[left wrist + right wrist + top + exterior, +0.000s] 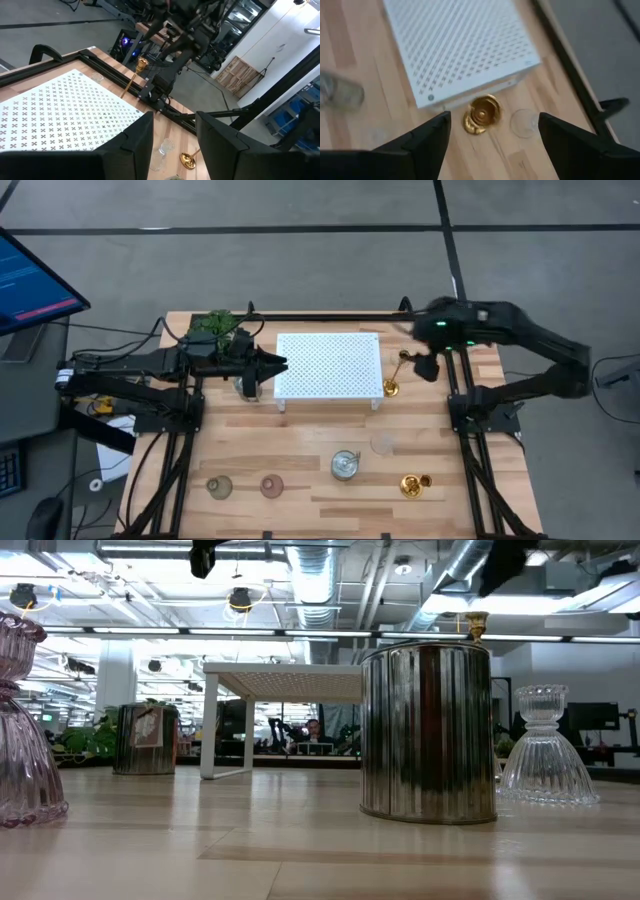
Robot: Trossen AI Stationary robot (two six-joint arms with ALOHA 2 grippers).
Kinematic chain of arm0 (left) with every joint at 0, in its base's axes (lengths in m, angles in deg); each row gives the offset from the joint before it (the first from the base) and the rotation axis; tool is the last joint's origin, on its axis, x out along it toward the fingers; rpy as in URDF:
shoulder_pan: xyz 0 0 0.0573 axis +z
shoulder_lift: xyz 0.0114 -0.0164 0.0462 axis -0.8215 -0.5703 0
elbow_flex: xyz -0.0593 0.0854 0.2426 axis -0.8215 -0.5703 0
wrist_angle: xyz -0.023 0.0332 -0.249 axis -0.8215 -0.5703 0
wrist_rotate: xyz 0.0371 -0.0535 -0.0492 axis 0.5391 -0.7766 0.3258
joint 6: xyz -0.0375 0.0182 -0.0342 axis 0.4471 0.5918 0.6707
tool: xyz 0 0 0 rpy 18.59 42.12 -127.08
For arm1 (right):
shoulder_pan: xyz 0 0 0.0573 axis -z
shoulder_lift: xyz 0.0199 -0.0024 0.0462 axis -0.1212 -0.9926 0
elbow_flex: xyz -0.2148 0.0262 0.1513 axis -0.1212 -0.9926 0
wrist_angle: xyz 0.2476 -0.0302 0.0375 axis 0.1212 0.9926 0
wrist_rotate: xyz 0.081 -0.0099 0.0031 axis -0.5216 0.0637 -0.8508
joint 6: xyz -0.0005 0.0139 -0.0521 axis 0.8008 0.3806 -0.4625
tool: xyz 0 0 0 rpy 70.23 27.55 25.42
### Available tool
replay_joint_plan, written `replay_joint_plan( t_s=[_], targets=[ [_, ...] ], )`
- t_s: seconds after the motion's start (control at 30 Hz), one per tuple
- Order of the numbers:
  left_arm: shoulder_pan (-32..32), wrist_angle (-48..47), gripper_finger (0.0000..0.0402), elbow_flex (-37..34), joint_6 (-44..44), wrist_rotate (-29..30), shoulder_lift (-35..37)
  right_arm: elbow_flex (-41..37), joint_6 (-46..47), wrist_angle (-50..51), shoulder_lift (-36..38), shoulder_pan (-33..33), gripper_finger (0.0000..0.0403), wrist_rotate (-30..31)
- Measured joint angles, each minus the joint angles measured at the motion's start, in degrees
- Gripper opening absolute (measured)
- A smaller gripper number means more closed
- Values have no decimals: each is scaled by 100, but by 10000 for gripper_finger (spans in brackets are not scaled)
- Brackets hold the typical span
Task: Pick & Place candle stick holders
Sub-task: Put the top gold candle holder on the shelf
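- The right gripper [493, 120] has its jaws spread wide and grips nothing. It hangs just off the right front corner of the white perforated stand [328, 365].
- In the right wrist view the tall gold candle stick holder [481, 114] shows from above in the gap between the two fingers, lower down and clear of both. It stands upright on the table, touching or nearly touching the stand's right front corner.
- The left gripper [278, 365] points at the stand's left edge. In the left wrist view its jaws are partly apart with nothing between them.
- A silvery cup [247, 385] stands just beside the stand's left front corner, under the left gripper. Whether they touch I cannot tell.
- A green leafy plant [215, 325] sits beyond the stand's left rear corner.
- The other holders stand on the wooden table [300, 430] in front of the stand, all well apart from it:
  - a clear glass holder [382, 444], nearest the stand's right front corner;
  - a second silvery cup [344, 465], in front of the stand's middle;
  - a gold holder [413, 484], farther out towards the right;
  - a pinkish holder [271, 485] and a greenish holder [219, 486], out in front of the stand's left side.
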State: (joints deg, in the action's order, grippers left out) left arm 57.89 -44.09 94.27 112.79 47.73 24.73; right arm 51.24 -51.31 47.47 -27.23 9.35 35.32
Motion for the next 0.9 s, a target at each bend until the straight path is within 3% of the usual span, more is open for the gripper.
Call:
replay_joint_plan(
  t_s=[0.2, 0.4, 0.6, 0.9],
  targets=[
    [0, 0, 146, 0, 0, 2, 0, -1043, 969, -648, 1339, -255, 291, 521],
    [0, 5, 146, 0, 0, 2, 0, -2565, 1606, -1582, 2125, -676, 291, 805],
    [0, 26, 146, 0, 2, 2, 0, -3486, 1947, -1830, 2336, -1053, 291, 1136],
    [0, 37, 146, 0, 2, 135, 0, -4661, 1959, -3124, 2424, -1572, 291, 1315]
  ],
)
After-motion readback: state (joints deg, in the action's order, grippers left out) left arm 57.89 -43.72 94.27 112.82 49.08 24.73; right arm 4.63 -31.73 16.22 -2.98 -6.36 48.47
